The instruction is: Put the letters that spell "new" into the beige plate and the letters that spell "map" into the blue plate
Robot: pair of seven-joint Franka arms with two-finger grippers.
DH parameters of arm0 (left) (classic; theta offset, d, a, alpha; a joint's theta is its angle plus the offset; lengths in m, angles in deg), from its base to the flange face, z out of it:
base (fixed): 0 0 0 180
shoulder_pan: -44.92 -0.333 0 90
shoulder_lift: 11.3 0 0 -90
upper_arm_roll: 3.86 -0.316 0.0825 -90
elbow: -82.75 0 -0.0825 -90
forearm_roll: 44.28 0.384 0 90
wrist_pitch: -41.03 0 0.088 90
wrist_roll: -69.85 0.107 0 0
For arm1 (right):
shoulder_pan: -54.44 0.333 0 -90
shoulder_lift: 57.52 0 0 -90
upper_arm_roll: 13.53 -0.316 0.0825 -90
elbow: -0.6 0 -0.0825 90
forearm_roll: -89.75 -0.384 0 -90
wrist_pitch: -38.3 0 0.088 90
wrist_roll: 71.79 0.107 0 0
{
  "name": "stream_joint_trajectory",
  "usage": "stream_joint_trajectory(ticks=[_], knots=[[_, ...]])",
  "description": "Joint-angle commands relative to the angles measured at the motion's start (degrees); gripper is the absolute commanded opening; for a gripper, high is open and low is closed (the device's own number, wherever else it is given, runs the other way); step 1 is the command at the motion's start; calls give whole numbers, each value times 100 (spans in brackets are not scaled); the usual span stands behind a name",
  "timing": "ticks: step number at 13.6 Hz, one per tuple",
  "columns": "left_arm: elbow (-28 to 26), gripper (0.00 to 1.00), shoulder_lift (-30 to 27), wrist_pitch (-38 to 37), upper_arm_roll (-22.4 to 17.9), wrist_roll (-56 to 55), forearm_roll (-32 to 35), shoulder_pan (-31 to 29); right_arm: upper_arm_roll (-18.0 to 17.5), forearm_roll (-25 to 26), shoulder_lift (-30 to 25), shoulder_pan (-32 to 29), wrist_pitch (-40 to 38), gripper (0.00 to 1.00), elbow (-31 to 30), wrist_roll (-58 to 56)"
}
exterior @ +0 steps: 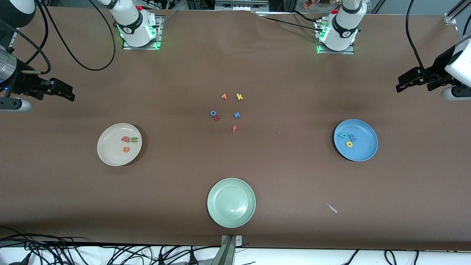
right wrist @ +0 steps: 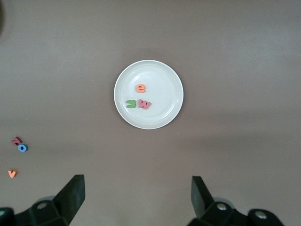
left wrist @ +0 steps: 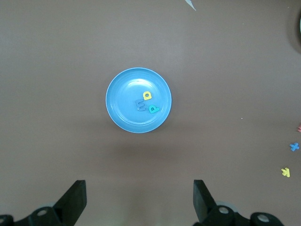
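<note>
With n, e and w (exterior: 129,140) in the beige plate (exterior: 106,149) and m, a and p (exterior: 347,139) in the blue plate (exterior: 362,152), other letters still lie loose on the table; each plate lies at 12 o'clock from its own wide, empty hand, the right hand (exterior: 66,92) and the left hand (exterior: 404,84) hanging above the counter's ends.

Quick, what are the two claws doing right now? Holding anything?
Left gripper: open, holding nothing, up over the table by the blue plate.
Right gripper: open, holding nothing, up over the table by the beige plate.
</note>
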State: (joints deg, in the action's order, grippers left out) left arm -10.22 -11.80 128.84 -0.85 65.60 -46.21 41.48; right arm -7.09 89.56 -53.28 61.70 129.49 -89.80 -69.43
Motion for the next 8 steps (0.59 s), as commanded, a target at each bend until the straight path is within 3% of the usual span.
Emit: stream_joint_trajectory(ticks=[1,8], knots=[[192,100,76,-115,24,12,-133,-78,-29,-7,-19,-31,-22,100,5,54],[192,100,76,-89,24,21,-62,-61,-29,-7,-19,-31,-22,100,5,54]])
